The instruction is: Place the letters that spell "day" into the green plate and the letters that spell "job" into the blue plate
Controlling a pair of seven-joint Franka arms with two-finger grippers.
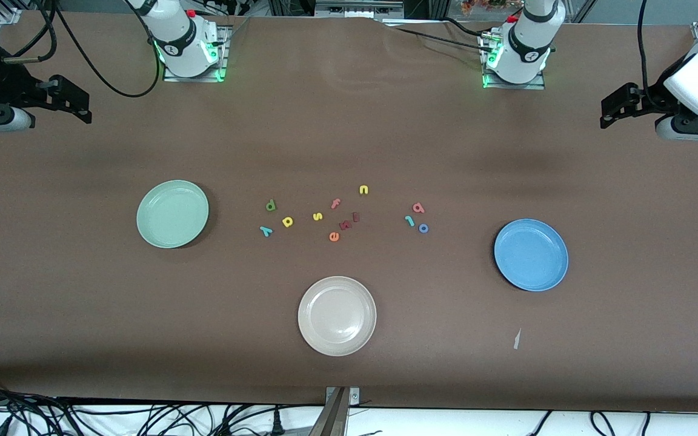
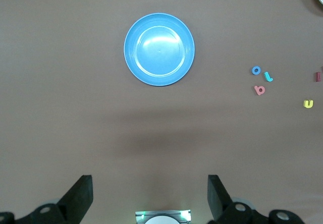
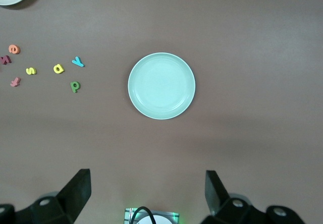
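Plainly, nothing is sorted yet: on the brown worktop (image 1: 349, 139) both target plates sit bare. The blue plate (image 1: 531, 255) lies toward the left arm's end, the green plate (image 1: 172, 214) toward the right arm's end, and a beige plate (image 1: 337, 315) sits nearest the front camera. The left gripper (image 1: 612, 110) and right gripper (image 1: 76, 100) hang at the worktop's ends, fingers spread wide and empty (both arms wait). Beside the green plate lie d (image 1: 271, 205), a (image 1: 288, 221) and y (image 1: 266, 231); near the blue plate, b (image 1: 418, 208), l (image 1: 409, 220) and o (image 1: 423, 228). The next move, I judge, calls for a precise descent onto one tiny letter, clear of its neighbours.
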